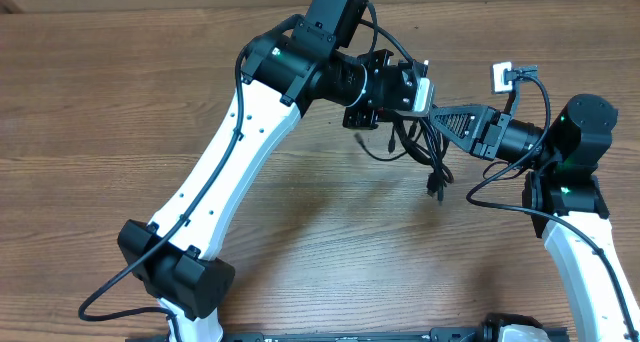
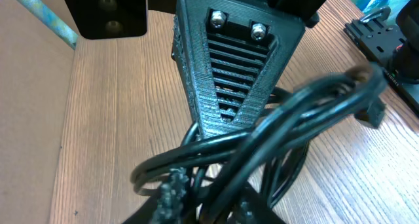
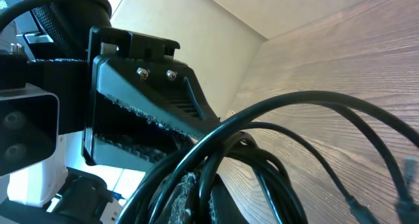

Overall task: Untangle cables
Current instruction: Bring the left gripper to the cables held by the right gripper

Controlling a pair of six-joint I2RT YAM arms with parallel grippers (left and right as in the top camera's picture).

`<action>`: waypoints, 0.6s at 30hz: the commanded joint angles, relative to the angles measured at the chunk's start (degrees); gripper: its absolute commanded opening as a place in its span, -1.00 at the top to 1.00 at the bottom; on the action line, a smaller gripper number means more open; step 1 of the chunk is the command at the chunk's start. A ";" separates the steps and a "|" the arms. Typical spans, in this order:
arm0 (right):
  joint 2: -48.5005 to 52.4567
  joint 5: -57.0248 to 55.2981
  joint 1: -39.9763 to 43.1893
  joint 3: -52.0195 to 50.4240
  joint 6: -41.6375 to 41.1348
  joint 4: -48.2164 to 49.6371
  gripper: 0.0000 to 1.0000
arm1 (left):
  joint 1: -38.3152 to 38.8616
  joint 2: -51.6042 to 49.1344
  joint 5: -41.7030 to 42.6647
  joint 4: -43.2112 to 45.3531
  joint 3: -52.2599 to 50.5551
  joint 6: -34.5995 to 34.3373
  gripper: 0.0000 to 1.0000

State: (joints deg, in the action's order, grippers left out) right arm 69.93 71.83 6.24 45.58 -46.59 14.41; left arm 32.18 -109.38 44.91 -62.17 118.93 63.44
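Note:
A bundle of thin black cables (image 1: 420,147) hangs between my two grippers above the wooden table, with a plug end (image 1: 436,187) dangling below. My left gripper (image 1: 408,112) is closing on the bundle from the left. My right gripper (image 1: 434,120) is shut on it from the right, almost tip to tip with the left. In the left wrist view the cables (image 2: 288,122) loop over my left jaws (image 2: 216,207), with the right gripper's ribbed finger (image 2: 229,60) behind them. In the right wrist view several cable strands (image 3: 294,116) arc over my right jaws (image 3: 219,198), next to the left gripper's finger (image 3: 144,96).
The wooden table (image 1: 120,102) lies all around. A small white camera with a thicker wire sits by the right arm's wrist. The left arm (image 1: 230,152) spans the table's middle left and the right arm's base (image 1: 575,182) stands at the right.

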 commanded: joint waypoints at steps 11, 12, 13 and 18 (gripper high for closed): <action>0.07 -3.67 -0.11 0.24 -0.07 0.87 0.93 | 1.16 1.66 1.22 -0.52 0.83 -6.78 0.92; 0.07 -4.26 -0.11 0.24 -0.09 0.83 0.93 | 1.16 1.92 1.22 -0.52 0.83 -7.39 0.92; 0.07 -4.79 -0.11 0.24 -0.09 0.63 0.93 | 1.16 2.14 1.25 -0.52 0.83 -7.78 0.92; 0.37 -7.87 -0.11 0.24 -0.09 -0.70 0.93 | 1.16 4.13 3.58 -0.31 0.83 -8.41 0.92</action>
State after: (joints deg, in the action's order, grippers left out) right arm 69.93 68.95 6.22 45.56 -46.72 13.85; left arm 32.18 -108.75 44.14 -62.00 119.00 57.06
